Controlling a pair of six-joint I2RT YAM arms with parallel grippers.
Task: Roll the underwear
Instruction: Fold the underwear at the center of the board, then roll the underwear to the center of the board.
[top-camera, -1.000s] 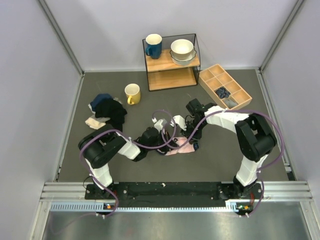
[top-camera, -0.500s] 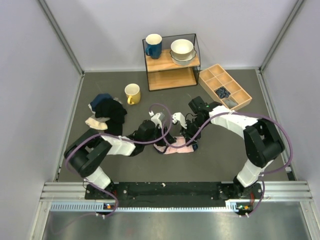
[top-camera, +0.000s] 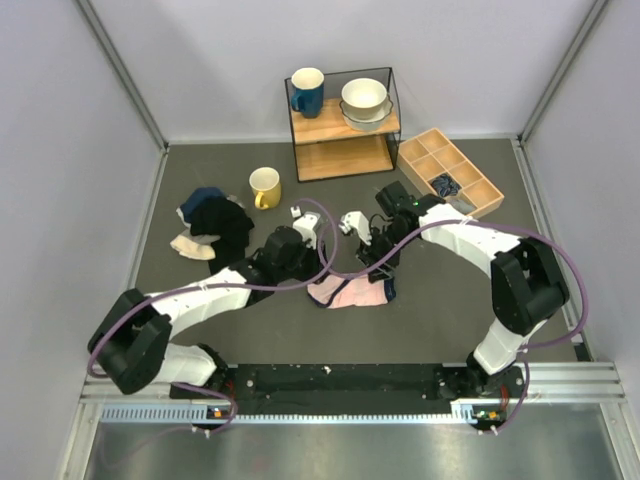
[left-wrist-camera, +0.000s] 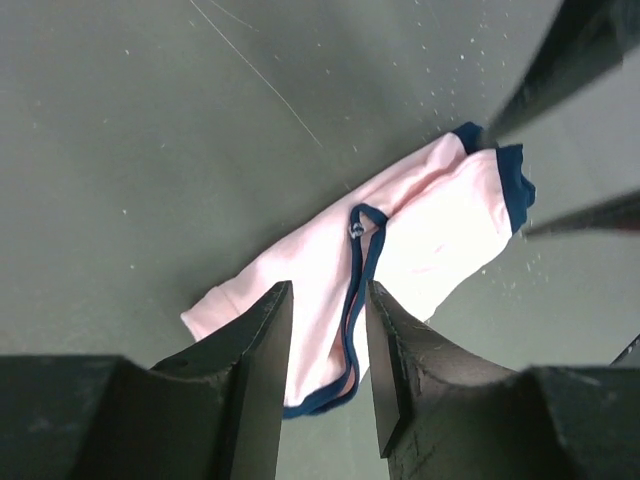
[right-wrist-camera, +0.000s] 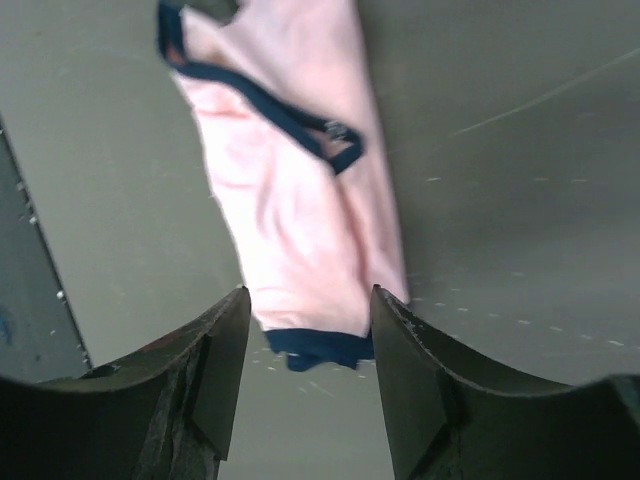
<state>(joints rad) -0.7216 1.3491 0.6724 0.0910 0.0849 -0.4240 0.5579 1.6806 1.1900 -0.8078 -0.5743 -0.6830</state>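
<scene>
This is a robotics lab test cell. Plain pale wall panels (top-camera: 60, 150) box in a dark matte table (top-camera: 470, 320) on three sides, with metal framing in the corners. At 6 o'clock an aluminium rail (top-camera: 340, 380) carries the bases of the left arm (top-camera: 200, 297) and right arm (top-camera: 470, 240), both trailing looped purple cables (top-camera: 582, 300). Household goods lie about like props: a small shelf (top-camera: 345, 158) holding a blue mug (top-camera: 307, 92) and bowls (top-camera: 364, 100) at 12 o'clock, a wooden divided tray (top-camera: 450, 172) at 2, a yellow mug (top-camera: 265, 187) at 11, heaped clothes (top-camera: 222, 220) at 10, and pink underwear (top-camera: 355, 293) mid-table.
</scene>
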